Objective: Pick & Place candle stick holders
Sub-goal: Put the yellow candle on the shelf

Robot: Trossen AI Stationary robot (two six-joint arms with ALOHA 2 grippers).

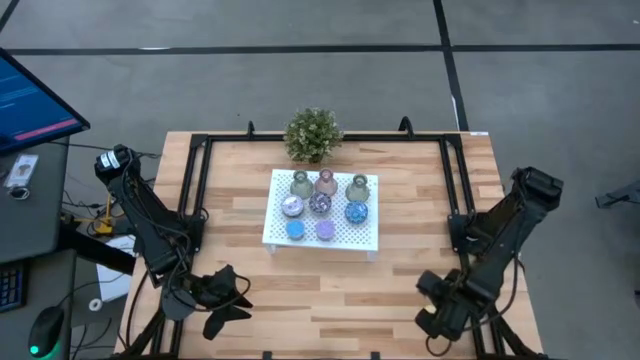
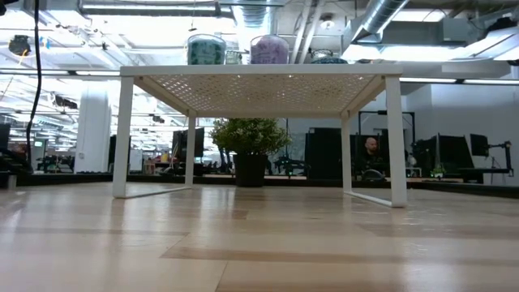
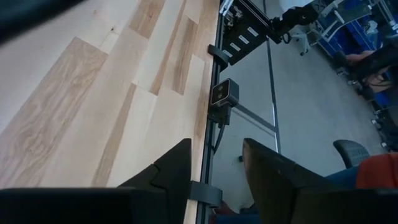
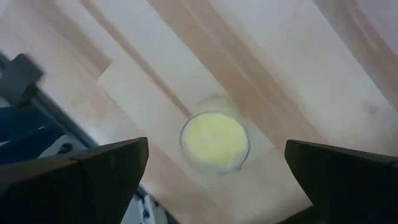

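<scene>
Several candle stick holders stand on the white perforated tray (image 1: 372, 238): three vase shapes (image 1: 325, 182) along its far side and low pucks (image 1: 320, 204) in front of them. A yellow puck (image 4: 214, 140) sits alone on the wooden table near its right front corner. My right gripper (image 4: 216, 149) hangs open above it, pointing down, one finger on either side and clear of it. In the high view the right arm (image 1: 470, 285) hides most of this puck. My left gripper (image 1: 232, 300) is open at the table's left front, with nothing between its fingers (image 3: 177, 165).
A bushy potted plant (image 1: 313, 135) stands behind the tray at the far edge. The tray rests on four thin legs (image 2: 123, 138), with open space under it. A black frame rail (image 3: 208, 112) and a small camera (image 3: 224, 94) line the near edge. Bare wood lies between the arms.
</scene>
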